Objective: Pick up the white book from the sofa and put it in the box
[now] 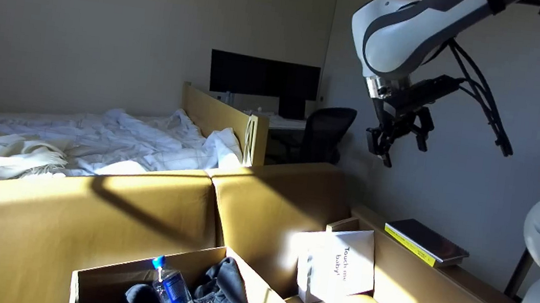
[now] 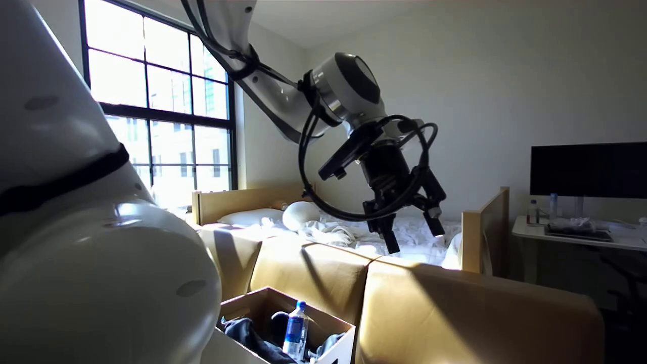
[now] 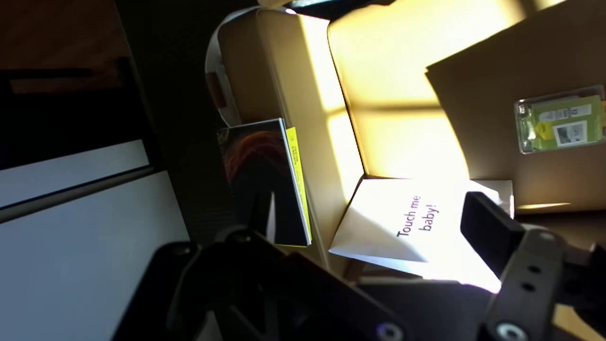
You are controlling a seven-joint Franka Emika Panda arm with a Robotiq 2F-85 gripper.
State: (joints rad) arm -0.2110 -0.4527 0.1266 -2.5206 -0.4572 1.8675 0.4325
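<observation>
Wrist view: white book [image 3: 416,227] reads "Touch me baby!"

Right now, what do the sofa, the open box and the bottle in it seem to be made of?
The sofa: likely leather or vinyl, by its smooth, softly shining cushions. The box: apparently matte cardboard, with thin, plain brown inner walls. The blue-capped bottle: likely clear plastic, glossy and see-through; glass isn't ruled out.

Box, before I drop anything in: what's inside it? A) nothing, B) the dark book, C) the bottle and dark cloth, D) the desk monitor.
C: both exterior views show the bottle amid dark cloth within the walls of the box.
</observation>
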